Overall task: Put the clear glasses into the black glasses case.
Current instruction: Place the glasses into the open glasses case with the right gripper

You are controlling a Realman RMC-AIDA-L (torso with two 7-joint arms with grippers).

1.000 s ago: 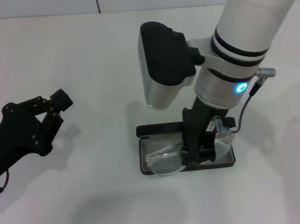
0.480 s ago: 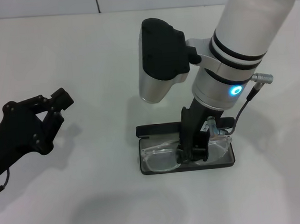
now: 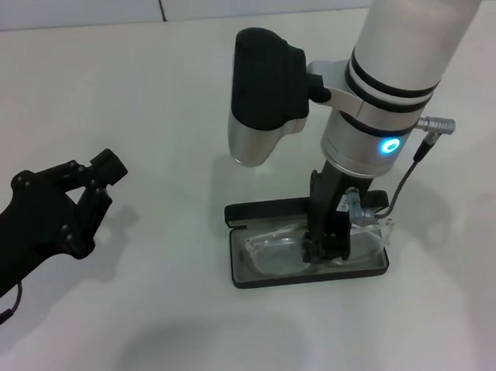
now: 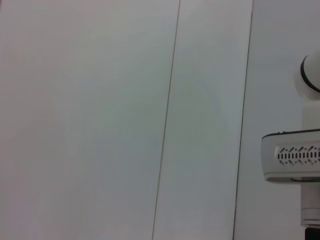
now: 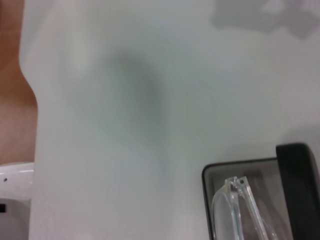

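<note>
Glasses point(image 3: 279, 250) lie in my open black glasses case point(image 3: 246, 276), right gripper point(image 3: 326, 246) pinching the bridge; lifting unreleased drags them out; left gripper point(image 3: 89, 182) parked aside, fingers nearly closed, empty

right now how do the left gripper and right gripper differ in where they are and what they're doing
The left gripper hangs off to the robot's left above bare table, touching nothing; the right gripper reaches down into the black glasses case, at the middle of the clear glasses. The left gripper's fingers are nearly closed; the right gripper's are together at the frame. Both are black and jointed.
</note>
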